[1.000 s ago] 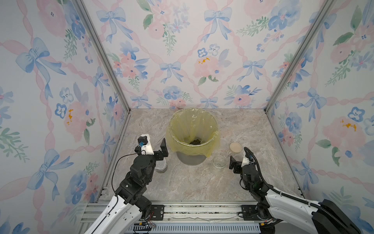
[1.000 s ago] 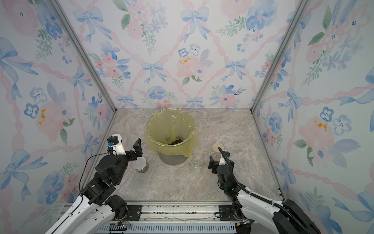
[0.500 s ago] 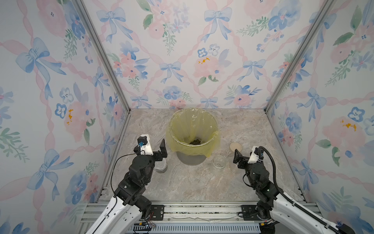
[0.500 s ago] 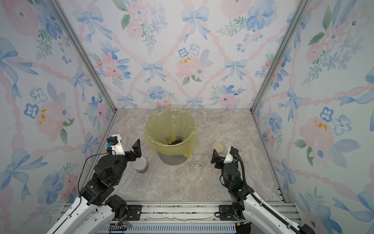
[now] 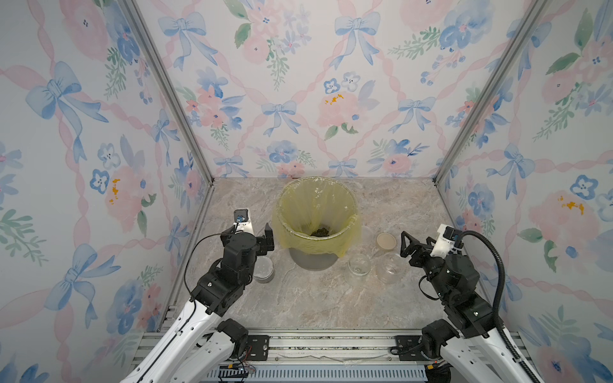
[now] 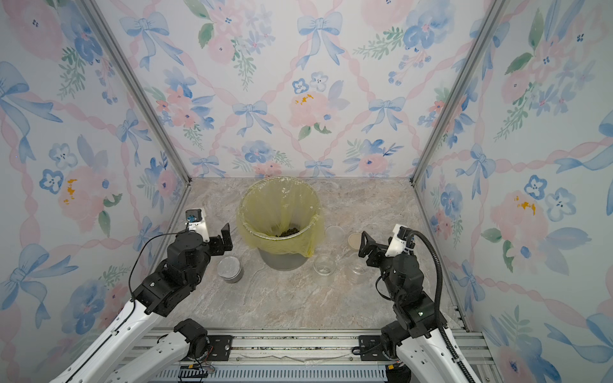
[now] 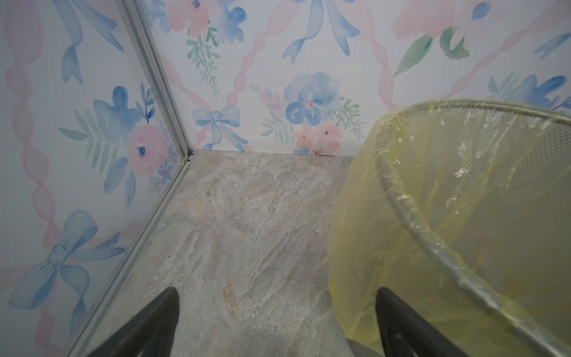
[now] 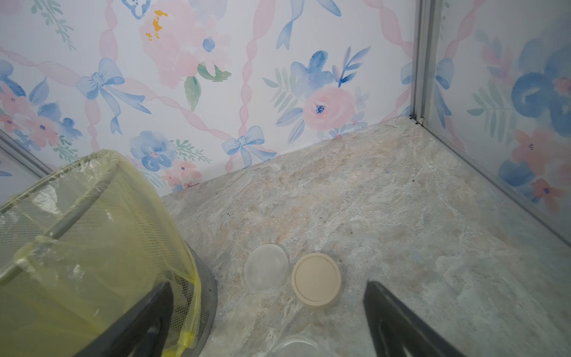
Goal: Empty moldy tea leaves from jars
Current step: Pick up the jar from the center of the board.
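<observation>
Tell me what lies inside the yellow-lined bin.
A small clump of dark moldy tea leaves lies at the bottom of the bin, in both top views. The bin's near wall hides the rest of the floor.

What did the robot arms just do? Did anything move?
The right gripper lifted and pulled back from the clear jar beside it, jaws open, holding nothing. The left gripper, the bin, the tea leaves and the other jars stayed put.
</observation>
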Tool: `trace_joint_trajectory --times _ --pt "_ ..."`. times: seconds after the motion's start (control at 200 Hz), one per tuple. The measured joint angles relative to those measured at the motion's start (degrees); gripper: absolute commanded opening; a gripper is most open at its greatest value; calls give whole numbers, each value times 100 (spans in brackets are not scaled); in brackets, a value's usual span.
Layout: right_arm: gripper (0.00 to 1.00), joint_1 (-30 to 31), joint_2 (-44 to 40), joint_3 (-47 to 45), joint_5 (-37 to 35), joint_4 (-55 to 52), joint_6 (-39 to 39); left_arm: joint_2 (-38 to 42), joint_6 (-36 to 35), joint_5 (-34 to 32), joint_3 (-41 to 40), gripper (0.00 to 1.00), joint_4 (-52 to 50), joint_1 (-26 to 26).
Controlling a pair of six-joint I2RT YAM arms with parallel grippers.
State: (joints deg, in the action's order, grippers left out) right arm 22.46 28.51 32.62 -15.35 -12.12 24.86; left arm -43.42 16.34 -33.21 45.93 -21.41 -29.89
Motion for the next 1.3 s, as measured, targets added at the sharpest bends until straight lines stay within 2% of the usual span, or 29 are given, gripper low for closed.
trace_joint_trajectory --times 0.135,0.275,0.445,0.615,0.82,0.96,1.135,1.24,1.3 --pt "97 -2 616 728 643 -507 -4 -352 192 4 94 98 -452 59" --pt "97 273 1270 1720 1202 -1119 -243 -256 306 4 127 98 -704 214" --pt "97 1803 2105 3206 1010 -1786 -835 223 315 -28 232 98 -645 315" --pt "97 3257 3101 4468 555 -2177 -1311 953 -177 -378 232 98 -11 321" --pt "97 4363 4553 5436 260 -2352 -1652 1757 -1045 -748 219 98 1091 326" --pt "97 4741 5403 5821 258 -2402 -1700 1823 -1624 -1244 70 98 1720 330" --pt "97 4850 6295 6175 417 -2378 -1611 1657 -1801 -1307 -48 98 1930 452" --pt "97 4852 6802 6424 570 -2365 -1488 1285 -1631 -1147 -26 98 1961 835" --pt "97 4852 7079 6572 684 -2356 -1427 1016 -1368 -909 13 98 1875 1259"
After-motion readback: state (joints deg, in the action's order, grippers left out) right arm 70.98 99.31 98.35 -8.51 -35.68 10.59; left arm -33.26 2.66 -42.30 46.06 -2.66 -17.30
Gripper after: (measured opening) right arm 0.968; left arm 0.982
